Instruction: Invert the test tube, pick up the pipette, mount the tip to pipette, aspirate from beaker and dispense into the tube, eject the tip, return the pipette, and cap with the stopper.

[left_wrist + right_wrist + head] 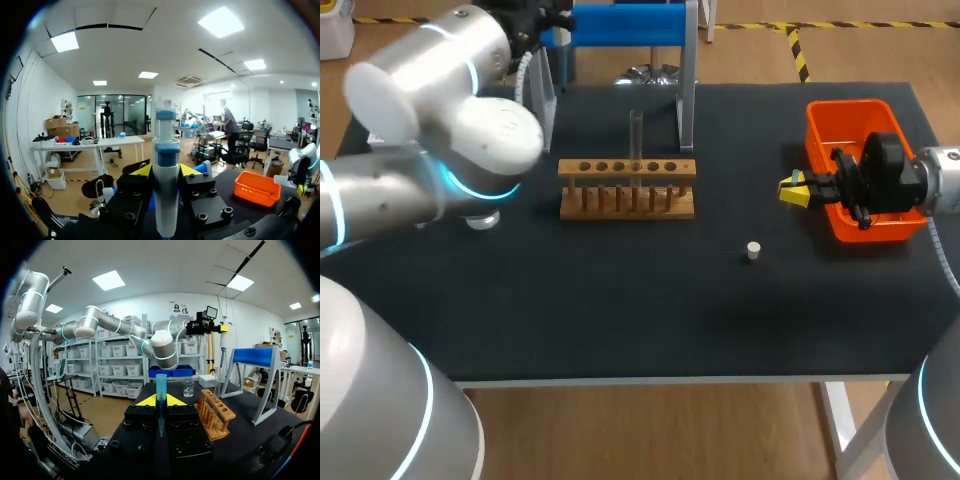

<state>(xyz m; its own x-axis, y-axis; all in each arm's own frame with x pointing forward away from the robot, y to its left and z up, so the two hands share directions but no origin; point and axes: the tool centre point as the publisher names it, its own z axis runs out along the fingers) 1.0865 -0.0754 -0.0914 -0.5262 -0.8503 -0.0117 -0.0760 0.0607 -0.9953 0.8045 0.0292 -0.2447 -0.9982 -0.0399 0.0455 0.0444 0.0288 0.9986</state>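
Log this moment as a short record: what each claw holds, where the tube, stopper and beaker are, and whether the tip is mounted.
left claw: shut on the pipette
right claw: shut on a blue pipette tip, beside the orange bin
test tube: upright in the wooden rack
stopper: loose on the table, in front of the rack and to its right
beaker: on the table ahead of the right claw
tip mounted: not yet, tip and pipette are in separate claws

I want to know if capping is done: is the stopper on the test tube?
No, the stopper lies on the table, apart from the test tube standing in the rack.
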